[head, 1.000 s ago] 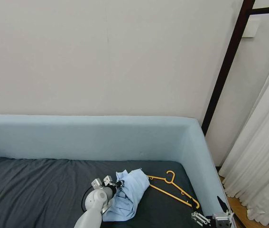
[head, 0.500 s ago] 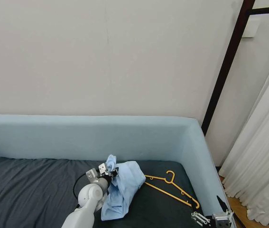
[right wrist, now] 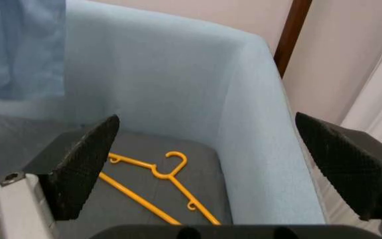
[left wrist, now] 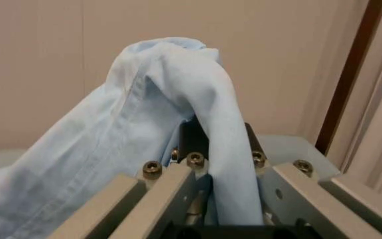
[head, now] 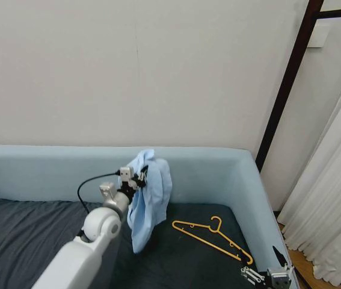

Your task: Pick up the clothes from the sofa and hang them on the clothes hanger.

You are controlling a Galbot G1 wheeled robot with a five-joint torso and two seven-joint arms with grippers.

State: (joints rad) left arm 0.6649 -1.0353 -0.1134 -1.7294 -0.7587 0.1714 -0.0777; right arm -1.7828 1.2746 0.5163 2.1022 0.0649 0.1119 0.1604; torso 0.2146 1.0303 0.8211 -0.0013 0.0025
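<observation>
1. Left tool [head: 139, 178] is clamped on a bunched fold of the light blue shirt [head: 149, 198] and holds it up in front of the sofa backrest [head: 50, 174]. Most of the cloth hangs free below the tool, with the hem just above the dark seat cushion [head: 32, 235].
2. The grip looks deep. In the left wrist view a fold of the cloth sits deep between the fingers.
3. Risk: the shirt is bunched and no neck or sleeve opening shows. Threading it is likely to snag.
4. Orange hanger [head: 212, 236] lies flat on the cushion, below and right of the left tool and apart from the hem. A low swing of the hem could sweep it aside.
5. Right tool [head: 267, 277] sits low by the sofa's end wall [head: 248, 198], pads [right wrist: 85, 164] wide apart and empty. The hanger lies ahead of it and below.
6. Dark post [head: 284, 84] and white curtain [head: 332, 198] stand beyond the right tool. Nothing lies between the hanger and the right tool.
</observation>
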